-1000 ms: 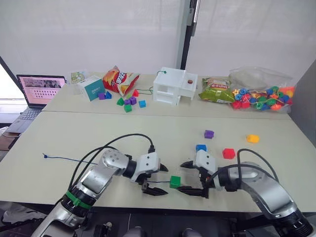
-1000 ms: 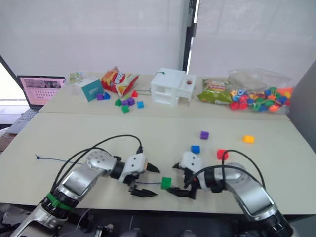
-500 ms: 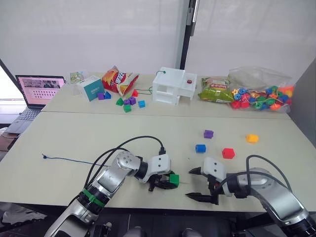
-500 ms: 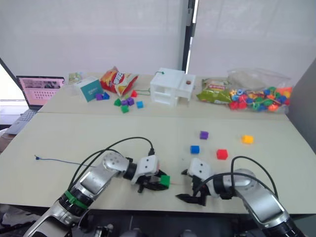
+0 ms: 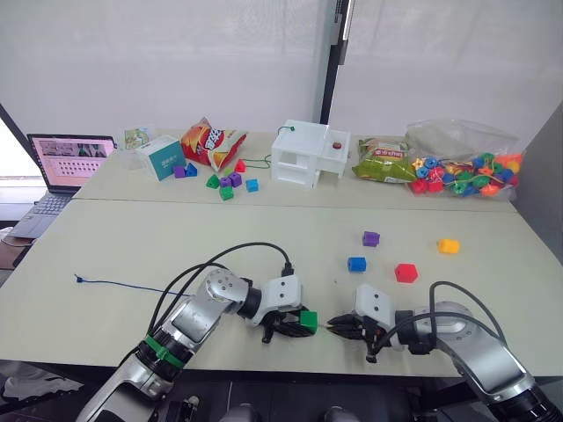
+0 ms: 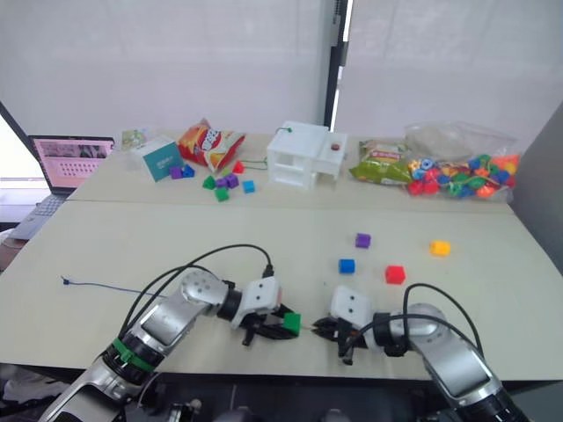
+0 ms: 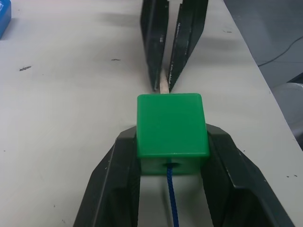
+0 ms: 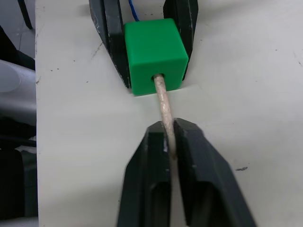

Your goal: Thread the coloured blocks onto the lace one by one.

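Pale table (image 5: 132,237), white wall behind; left end effector (image 7: 173,156) clamps green block (image 7: 172,125), right end effector (image 8: 169,142) pinches lace tip (image 8: 163,101).

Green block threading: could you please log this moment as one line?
left gripper: shut on green block | right gripper: shut on lace tip | tip through block

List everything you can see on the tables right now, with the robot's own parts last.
green block: one, near edge, on the lace, held by left tool
lace: one, dark blue, pale tip through the block
loose blocks: purple, blue, red, yellow, right of centre
small block cluster: far table
bead bag: clear, far right
white box: far centre
snack bags: red, green
teal box: far left
laptop: left edge
left tool: shut on block
right tool: shut on tip
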You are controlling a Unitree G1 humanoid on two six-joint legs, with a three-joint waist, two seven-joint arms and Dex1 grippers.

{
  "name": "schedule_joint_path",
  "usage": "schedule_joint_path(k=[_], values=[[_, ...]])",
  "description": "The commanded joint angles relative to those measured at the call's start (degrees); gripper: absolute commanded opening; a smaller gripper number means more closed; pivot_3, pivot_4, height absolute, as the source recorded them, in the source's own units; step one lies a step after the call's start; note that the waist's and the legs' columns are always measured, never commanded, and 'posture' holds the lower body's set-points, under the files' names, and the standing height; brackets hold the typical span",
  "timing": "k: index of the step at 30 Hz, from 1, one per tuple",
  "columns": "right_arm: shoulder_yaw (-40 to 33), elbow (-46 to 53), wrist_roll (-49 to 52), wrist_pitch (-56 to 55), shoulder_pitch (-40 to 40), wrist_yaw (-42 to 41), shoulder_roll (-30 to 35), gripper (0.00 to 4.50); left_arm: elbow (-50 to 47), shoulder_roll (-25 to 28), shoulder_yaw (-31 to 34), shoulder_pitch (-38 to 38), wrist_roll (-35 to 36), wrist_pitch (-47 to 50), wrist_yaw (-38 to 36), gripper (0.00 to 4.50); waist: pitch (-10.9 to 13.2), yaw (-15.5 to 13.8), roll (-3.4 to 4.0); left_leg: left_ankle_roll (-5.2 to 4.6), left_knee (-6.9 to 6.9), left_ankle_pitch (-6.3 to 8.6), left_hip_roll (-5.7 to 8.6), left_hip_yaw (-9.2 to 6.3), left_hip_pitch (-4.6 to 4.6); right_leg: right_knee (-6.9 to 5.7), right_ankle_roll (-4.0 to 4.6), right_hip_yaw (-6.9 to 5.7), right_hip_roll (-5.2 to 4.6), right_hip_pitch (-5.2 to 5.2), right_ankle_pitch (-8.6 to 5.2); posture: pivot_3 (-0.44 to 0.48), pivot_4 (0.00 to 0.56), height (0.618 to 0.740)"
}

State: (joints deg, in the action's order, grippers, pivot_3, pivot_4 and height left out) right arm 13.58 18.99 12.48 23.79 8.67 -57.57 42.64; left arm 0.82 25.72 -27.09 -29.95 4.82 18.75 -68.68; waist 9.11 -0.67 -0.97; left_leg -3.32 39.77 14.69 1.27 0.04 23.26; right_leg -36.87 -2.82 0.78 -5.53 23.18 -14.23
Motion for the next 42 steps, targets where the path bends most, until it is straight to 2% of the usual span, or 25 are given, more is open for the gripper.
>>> schedule_joint_path(k=[1,7,11,14,19,22,25,27,29,33,35,38,42], values=[[-0.68,0.98,0.01,-0.91,0.84,-0.12,0.1,0.0,-0.79,0.41,-0.44,0.01,0.02,0.12,-0.74,1.2,0.0,-0.01,0.0,0.0,0.0,0.0,0.01,0.0,0.0,0.0,0.0,0.0,-0.01,0.0,0.0,0.0,0.15,0.74],[-0.55,0.85,0.29,-1.25,2.01,-1.36,0.09,0.0,-1.35,3.34,2.03,1.34,0.73,-1.89,-1.22,1.2,0.0,0.03,0.0,0.0,-0.01,0.0,0.0,0.0,0.0,0.0,0.0,0.0,0.0,0.02,0.0,0.0,0.15,0.74],[-2.06,0.46,1.2,-2.48,1.9,-2.3,0.64,0.0,1.89,12.81,8.55,5.24,2.57,-9.86,-5.06,1.2,0.0,0.87,0.0,0.01,-0.07,0.0,-0.12,0.01,-0.02,-0.03,0.07,0.06,0.08,0.1,-0.03,0.0,0.15,0.74],[-3.09,0.08,1.61,-3.53,1.26,-3.29,1.11,0.0,10.62,20.06,14.77,7.27,4.05,-18.38,-7.81,1.2,0.0,1.13,0.0,0.04,-0.17,0.01,-0.15,0.0,-0.11,-0.02,0.12,0.05,0.07,0.09,-0.05,0.0,0.15,0.74],[-4.43,-0.56,2.28,-4.74,0.54,-4.97,1.69,0.0,34.32,28.52,21.28,5.27,4.68,-35.15,-13.55,1.2,0.0,1.48,0.0,0.1,-0.29,0.04,-0.17,0.02,-0.21,-0.03,0.18,0.02,0.06,0.12,-0.07,0.0,0.15,0.74],[-4.7,-1.29,2.4,-5.38,0.49,-5.89,2.12,0.0,44.66,30.42,22.26,2.2,3.2,-42.19,-14.43,1.2,0.0,1.38,0.01,0.1,-0.37,0.04,-0.15,0.08,-0.29,-0.03,0.19,0.02,0.03,0.1,-0.07,0.0,0.15,0.74],[-4.66,-2.13,2.31,-5.88,0.77,-6.52,2.26,0.0,47.19,29.49,22.78,0.05,3.46,-45.11,-15.48,1.2,0.0,1.1,0.01,0.1,-0.37,0.04,-0.12,0.13,-0.26,-0.03,0.17,0.0,-0.02,0.09,-0.07,0.0,0.15,0.74],[-4.31,-2.63,2.08,-6.08,1.16,-6.72,2.16,0.0,45.55,28.35,23.1,-0.53,4.78,-43.25,-16.7,1.2,0.0,0.81,0.0,0.1,-0.36,0.04,-0.12,0.13,-0.21,-0.03,0.16,-0.03,-0.03,0.09,-0.06,0.0,0.15,0.74],[-3.96,-2.84,1.95,-6.06,1.5,-6.77,2.02,0.0,44.13,27.95,23.39,-0.91,5.39,-41.04,-17.79,2.25,0.0,0.6,0.0,0.1,-0.33,0.04,-0.11,0.14,-0.17,-0.04,0.14,-0.03,-0.03,0.1,-0.06,0.0,0.15,0.74],[-3.51,-2.29,2.16,-5.28,1.97,-6.6,1.79,0.0,39.37,28.91,23.86,-0.93,6.44,-33.7,-21.09,3.59,0.0,0.56,0.0,0.1,-0.2,0.04,-0.12,0.13,-0.01,-0.11,0.13,-0.06,0.02,0.21,-0.05,0.0,0.15,0.74],[-3.27,-1.49,2.43,-4.26,2.28,-6.34,1.65,0.0,32.43,29.61,24.37,-1.6,9.41,-24.72,-22.82,4.23,0.02,0.52,-0.03,0.09,-0.16,0.04,-0.13,0.12,0.03,-0.13,0.13,-0.07,0.04,0.22,-0.05,0.0,0.15,0.74],[-2.71,-0.6,2.45,-3.13,2.65,-5.86,1.35,0.0,20.96,28.71,25.5,-1.01,13.37,-14.91,-21.74,4.23,0.04,0.33,-0.07,0.09,-0.05,0.05,-0.15,0.08,0.12,-0.15,0.12,-0.1,0.04,0.23,-0.05,0.0,0.15,0.74],[-1.41,0.14,1.69,-0.7,4.01,-5.12,0.93,0.0,0.01,23.9,22.29,5.84,18.03,-4.62,-16.42,4.23,0.03,0.46,-0.03,0.08,-0.06,0.05,-0.14,0.09,0.05,-0.14,0.1,-0.03,0.02,0.18,-0.05,0.0,0.15,0.74]])
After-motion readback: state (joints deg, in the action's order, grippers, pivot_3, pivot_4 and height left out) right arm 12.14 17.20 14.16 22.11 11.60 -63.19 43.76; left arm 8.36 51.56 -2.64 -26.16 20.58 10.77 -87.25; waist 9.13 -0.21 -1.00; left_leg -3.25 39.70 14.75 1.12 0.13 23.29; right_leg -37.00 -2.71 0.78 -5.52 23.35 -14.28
